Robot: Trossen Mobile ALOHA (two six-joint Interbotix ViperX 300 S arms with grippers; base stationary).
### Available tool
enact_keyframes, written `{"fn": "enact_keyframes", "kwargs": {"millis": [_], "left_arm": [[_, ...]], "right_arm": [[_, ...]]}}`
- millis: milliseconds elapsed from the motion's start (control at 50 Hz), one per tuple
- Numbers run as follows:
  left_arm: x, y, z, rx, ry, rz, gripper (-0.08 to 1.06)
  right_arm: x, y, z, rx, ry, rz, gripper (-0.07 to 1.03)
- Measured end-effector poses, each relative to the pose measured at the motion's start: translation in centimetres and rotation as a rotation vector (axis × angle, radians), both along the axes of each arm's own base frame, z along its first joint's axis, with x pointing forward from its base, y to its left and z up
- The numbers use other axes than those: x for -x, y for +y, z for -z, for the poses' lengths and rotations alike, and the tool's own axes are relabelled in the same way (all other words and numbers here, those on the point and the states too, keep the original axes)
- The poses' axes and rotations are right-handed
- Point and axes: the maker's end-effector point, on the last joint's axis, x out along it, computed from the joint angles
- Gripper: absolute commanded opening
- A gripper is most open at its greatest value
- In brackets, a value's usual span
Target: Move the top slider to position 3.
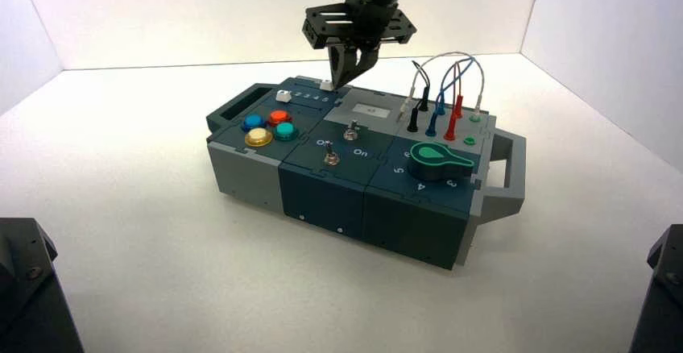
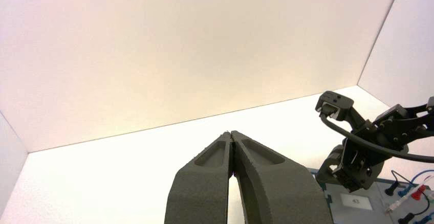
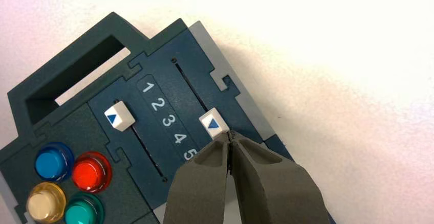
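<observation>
The top slider [image 3: 213,124] is a small white knob with a blue triangle, on the slot along the box's far edge. It also shows in the high view [image 1: 326,85]. It stands about level with the printed 4, one step past the digit 3 [image 3: 168,120]. My right gripper [image 3: 230,133] is shut, with its tips against the knob's side nearer the 5. In the high view it [image 1: 342,81] hangs over the box's far edge. My left gripper [image 2: 232,133] is shut, empty and held away from the box.
The second white slider [image 3: 119,117] stands near the 1 and 2 end. Blue [image 3: 49,161], red [image 3: 90,172], yellow and teal buttons sit beside it. Two toggle switches [image 1: 350,134], a green dial [image 1: 435,158] and wired plugs [image 1: 451,119] fill the rest of the box.
</observation>
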Motion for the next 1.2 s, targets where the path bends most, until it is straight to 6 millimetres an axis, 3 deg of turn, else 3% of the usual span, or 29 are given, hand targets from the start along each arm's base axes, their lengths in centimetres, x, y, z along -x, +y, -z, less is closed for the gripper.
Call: {"fn": "enact_keyframes", "kwargs": {"millis": [520,1200], "left_arm": [[0.0,0.0,0.0,0.0,0.0,0.0,-0.03],[0.0,0.0,0.0,0.0,0.001,-0.001,-0.03]], "right_arm": [[-0.7,0.7,-0.7,-0.019,-0.014,0.004,-0.02],[-0.7,1.6,0.0,-0.011,0.008,-0.01,-0.02]]}}
